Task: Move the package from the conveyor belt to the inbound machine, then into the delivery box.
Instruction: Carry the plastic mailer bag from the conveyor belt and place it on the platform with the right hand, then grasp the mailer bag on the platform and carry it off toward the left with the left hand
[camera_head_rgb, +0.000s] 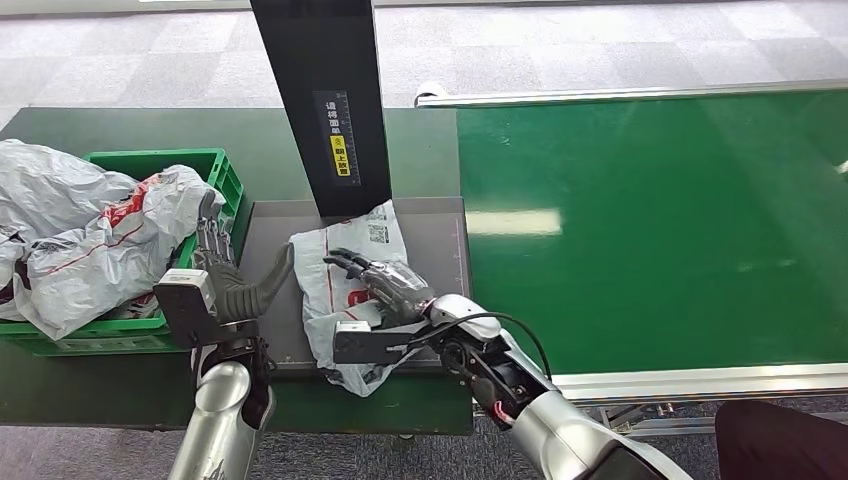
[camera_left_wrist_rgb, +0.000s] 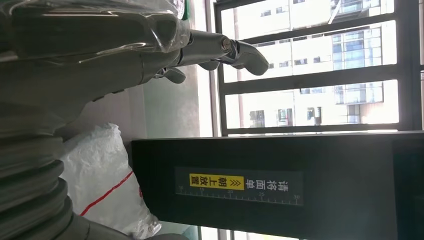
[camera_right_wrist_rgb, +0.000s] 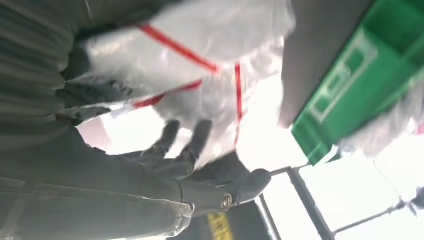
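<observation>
The package (camera_head_rgb: 340, 262), a crumpled white plastic bag with red markings, lies on the dark grey platform (camera_head_rgb: 268, 255) of the inbound machine, under its black post (camera_head_rgb: 320, 100). My right hand (camera_head_rgb: 390, 285) is moving quickly over the package with its fingers stretched out. In the right wrist view two fingers (camera_right_wrist_rgb: 192, 142) show against the package (camera_right_wrist_rgb: 200, 55) and the index finger points away from it. My left hand (camera_head_rgb: 225, 275) stands upright at the platform's left edge, fingers apart, thumb pointing at the package, holding nothing. The left wrist view shows this hand (camera_left_wrist_rgb: 100, 65), the package (camera_left_wrist_rgb: 100, 170) and the post (camera_left_wrist_rgb: 300, 185).
A green crate (camera_head_rgb: 160, 157) holding several white bags (camera_head_rgb: 80, 230) stands just left of the platform, close behind my left hand. The green conveyor belt (camera_head_rgb: 650, 220) stretches away to the right, with a metal rail along its near edge. The crate (camera_right_wrist_rgb: 360, 80) appears in the right wrist view too.
</observation>
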